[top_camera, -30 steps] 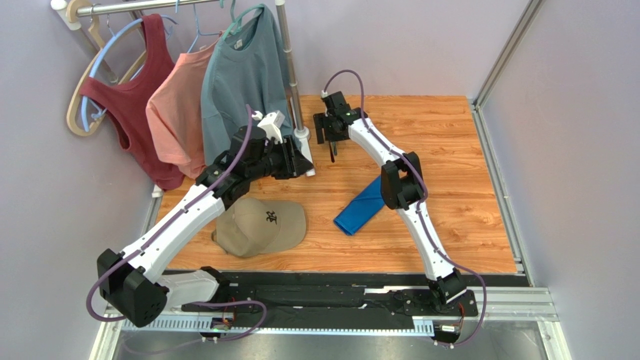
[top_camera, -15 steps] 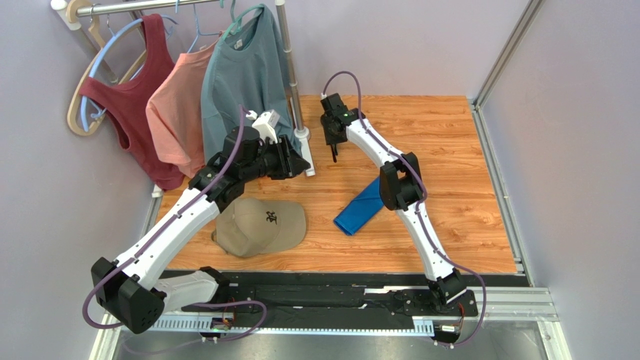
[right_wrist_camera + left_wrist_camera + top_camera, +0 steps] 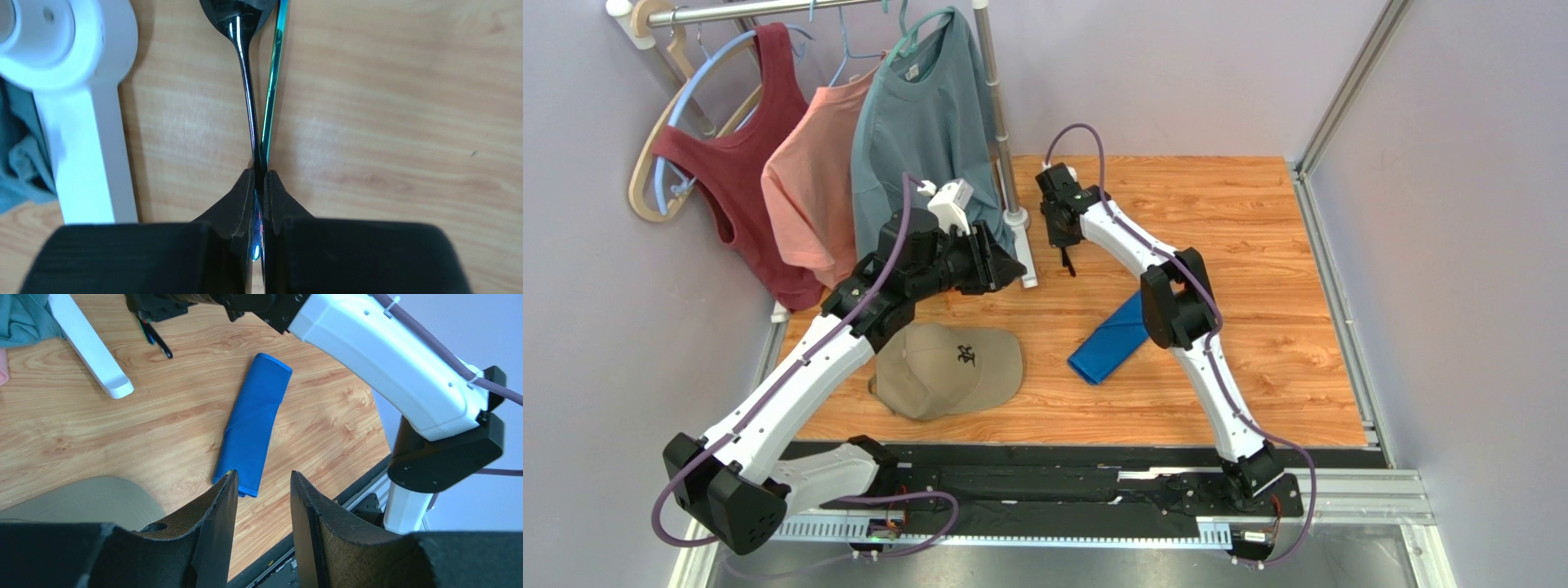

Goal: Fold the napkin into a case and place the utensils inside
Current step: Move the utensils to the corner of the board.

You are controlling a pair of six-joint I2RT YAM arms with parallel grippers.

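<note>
Right gripper point(image 3: 259, 174): pinched tight on the handles of the spoon point(image 3: 245, 73) and fork point(image 3: 274, 73), by the worktop's point(image 3: 1259, 245) far edge.
Left gripper point(image 3: 263, 478): parted by a moderate gap, holding nothing.
Case point(image 3: 255, 422): flat, mid-worktop, apart from both.

Bottom centre: right gripper point(image 3: 259, 184), black fingers pressed together on two slim handles. Rising from the fingertips toward the top edge: dark glossy spoon point(image 3: 244, 67), bowl cut off by the frame. Just to its right: second utensil point(image 3: 274, 67), teal-glinting, its head out of view. Handles converging at the fingertips, spreading slightly upward. Left: white stand foot point(image 3: 80, 141) lying on the wooden table point(image 3: 399, 122). Far left edge: grey-teal cloth point(image 3: 18, 165).
</note>
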